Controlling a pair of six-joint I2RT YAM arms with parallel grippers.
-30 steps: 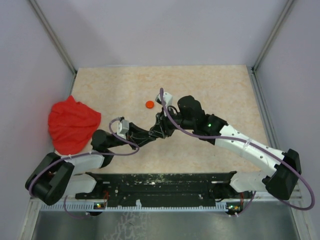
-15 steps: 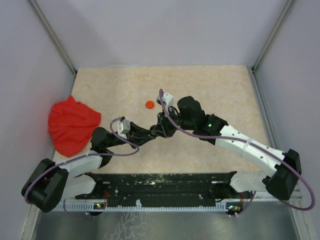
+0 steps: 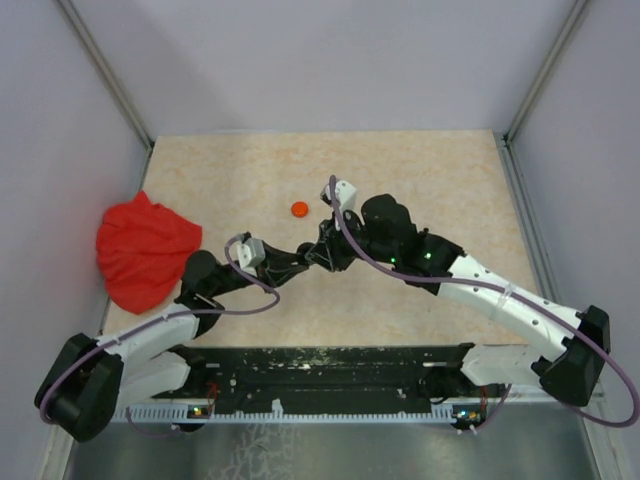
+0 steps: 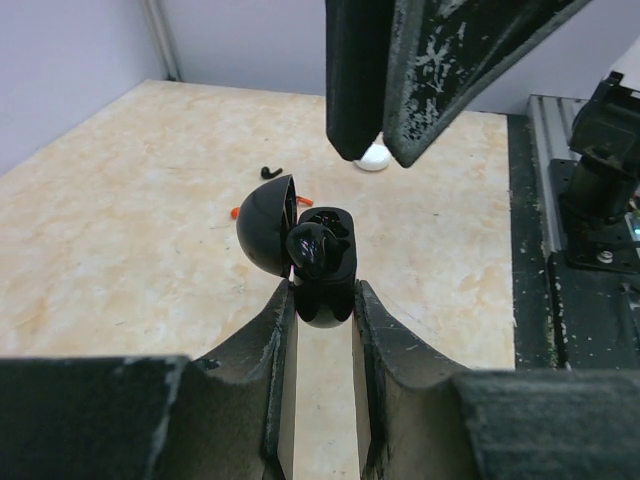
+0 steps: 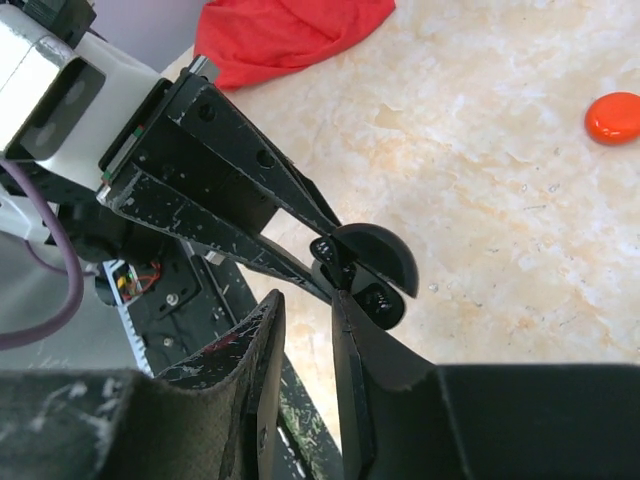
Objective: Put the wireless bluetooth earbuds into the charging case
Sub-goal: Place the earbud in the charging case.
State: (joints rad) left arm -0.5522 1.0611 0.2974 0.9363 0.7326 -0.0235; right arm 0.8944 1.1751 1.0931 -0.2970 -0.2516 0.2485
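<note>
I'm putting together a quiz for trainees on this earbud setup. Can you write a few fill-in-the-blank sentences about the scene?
The left gripper clamps the black charging case, whose lid stands ____.
The earbud sitting in that case is ____ in colour.
In the top view, the round disc on the table is ____.
The red cloth lies on the ____ arm's side.
Missing words: open; black; orange; left.

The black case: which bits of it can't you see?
Left wrist view: the left jaws hide the bottom of the charging case; the earbud blocks one slot.
Right wrist view: the right jaws cover part of the case, but one slot shows.
Top view: too small and dark between the arms.
</note>
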